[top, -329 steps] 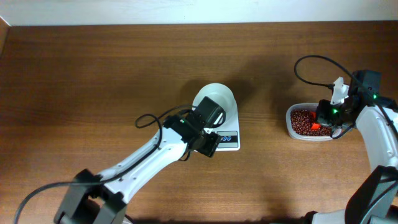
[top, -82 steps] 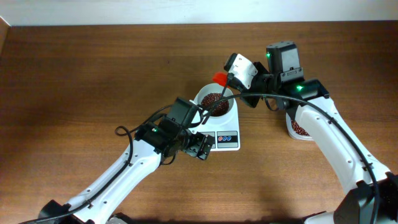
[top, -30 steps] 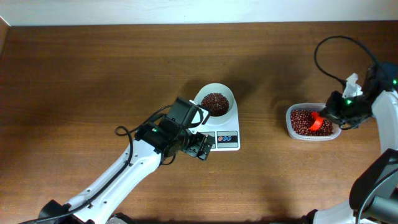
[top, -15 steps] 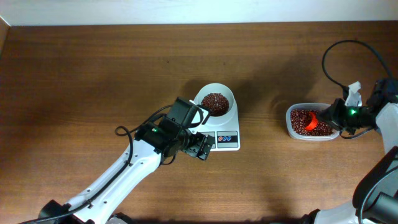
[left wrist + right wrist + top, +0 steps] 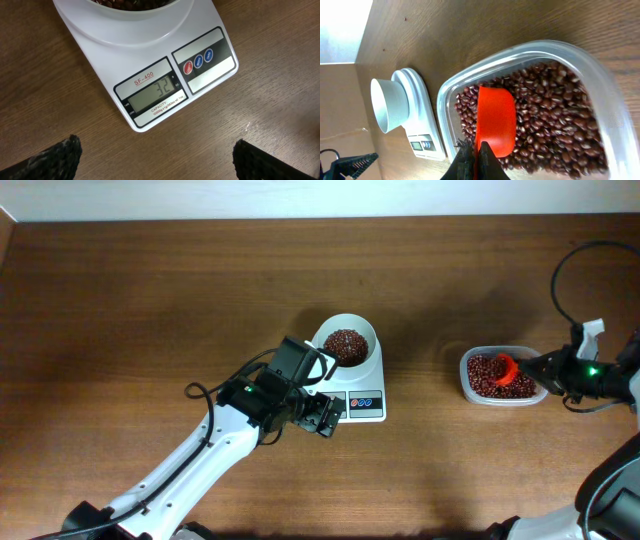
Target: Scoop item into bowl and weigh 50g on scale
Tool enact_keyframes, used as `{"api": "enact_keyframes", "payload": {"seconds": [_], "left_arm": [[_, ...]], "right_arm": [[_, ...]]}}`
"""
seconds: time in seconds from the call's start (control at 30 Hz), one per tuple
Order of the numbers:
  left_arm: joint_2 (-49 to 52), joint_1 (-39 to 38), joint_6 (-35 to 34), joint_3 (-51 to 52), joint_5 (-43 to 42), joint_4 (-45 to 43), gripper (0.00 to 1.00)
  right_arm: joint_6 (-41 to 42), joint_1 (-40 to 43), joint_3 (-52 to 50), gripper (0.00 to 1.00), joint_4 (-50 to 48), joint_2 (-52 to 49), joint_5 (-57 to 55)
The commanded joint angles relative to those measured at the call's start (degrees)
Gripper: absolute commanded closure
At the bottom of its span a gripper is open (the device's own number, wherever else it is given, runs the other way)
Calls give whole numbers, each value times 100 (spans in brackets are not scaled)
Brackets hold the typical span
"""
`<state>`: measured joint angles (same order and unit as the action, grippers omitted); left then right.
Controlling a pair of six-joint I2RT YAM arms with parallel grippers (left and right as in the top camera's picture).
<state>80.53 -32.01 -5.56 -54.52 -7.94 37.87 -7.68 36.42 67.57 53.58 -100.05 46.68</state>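
Observation:
The white bowl (image 5: pixel 348 343) stands on the white scale (image 5: pixel 362 394) and holds a heap of dark red-brown beans (image 5: pixel 345 345). The scale's display (image 5: pixel 156 92) reads 32. My left gripper (image 5: pixel 325 416) hovers open and empty at the scale's front edge (image 5: pixel 155 165). My right gripper (image 5: pixel 548 370) is shut on the handle of a red scoop (image 5: pixel 496 120). The scoop dips into the beans (image 5: pixel 547 125) in the clear plastic container (image 5: pixel 499 376) at the right. The bowl (image 5: pixel 390 105) and scale also show in the right wrist view.
The brown wooden table (image 5: pixel 150 300) runs under a pale wall at the back. Black cables loop from both arms, one above the right wrist (image 5: pixel 570 270). The container's clear rim (image 5: pixel 600 75) rings the scoop.
My right arm carried the scoop from over the bowl back to the container, then pulled rightward. The scoop now dips into the beans there. The left arm has moved back a little and opened its gripper wider.

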Motion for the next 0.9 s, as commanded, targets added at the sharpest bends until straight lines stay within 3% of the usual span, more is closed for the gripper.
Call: {"api": "enact_keyframes", "payload": {"seconds": [0.0, 0.4, 0.87], "left_arm": [[11, 15, 90, 31, 24, -9, 1], [11, 15, 90, 31, 24, -9, 1], [11, 15, 90, 31, 24, -9, 1]], "right_arm": [[-188, 221, -50, 96, 70, -68, 299], [-225, 673, -50, 96, 168, -68, 887], [-256, 671, -50, 96, 118, -68, 560]]}}
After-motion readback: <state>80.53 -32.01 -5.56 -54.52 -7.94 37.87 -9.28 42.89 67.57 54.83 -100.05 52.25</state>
